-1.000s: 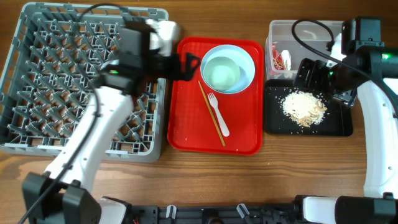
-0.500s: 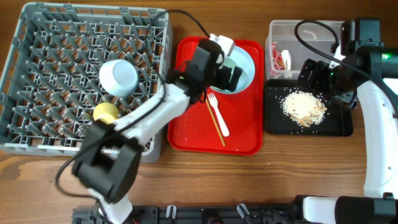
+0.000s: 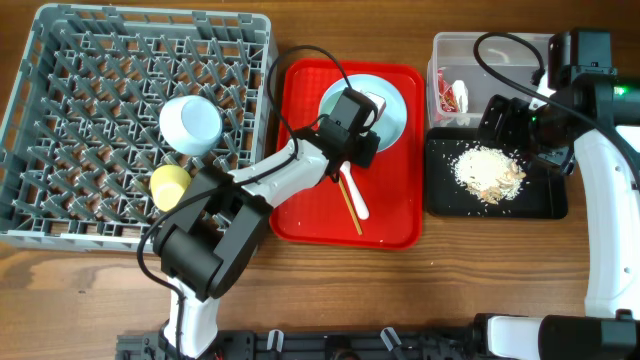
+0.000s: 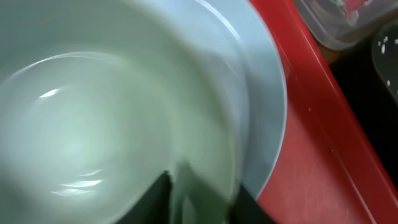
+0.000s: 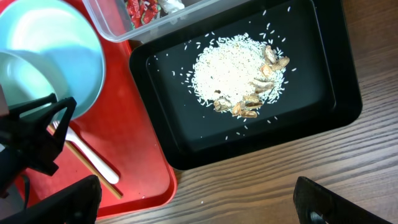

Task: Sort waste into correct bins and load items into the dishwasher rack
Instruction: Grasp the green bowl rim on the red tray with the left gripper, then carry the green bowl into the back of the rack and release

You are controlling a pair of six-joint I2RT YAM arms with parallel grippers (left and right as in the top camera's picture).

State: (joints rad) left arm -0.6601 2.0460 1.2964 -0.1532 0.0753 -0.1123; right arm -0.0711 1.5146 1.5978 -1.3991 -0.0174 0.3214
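A pale mint bowl point(image 4: 93, 112) sits on the white plate point(image 4: 267, 106) on the red serving tray point(image 3: 300, 215). My left gripper point(image 4: 202, 190) straddles the bowl's near wall, one finger inside and one outside, shut on it; it also shows from above point(image 3: 355, 130). A white fork point(image 3: 355, 200) and chopsticks point(image 3: 345, 205) lie on the red tray. In the grey rack point(image 3: 60, 60) stand an upturned bowl point(image 3: 190, 123) and a yellow cup point(image 3: 170, 182). Rice scraps point(image 5: 239, 71) lie in the black tray point(image 5: 323, 118). The red wrapper point(image 3: 455, 97) is in the clear tub point(image 3: 450, 50). My right gripper point(image 5: 199, 208) hangs open and empty.
The clear tub and the black tray stand one behind the other at the right, close to the red tray's right edge. My right arm's cable point(image 3: 500, 50) loops over the tub. Bare wood table point(image 5: 280, 180) shows in front of the black tray.
My left arm has swung from the rack over to the red tray and closed its jaws round the bowl's wall. The right arm has not moved.
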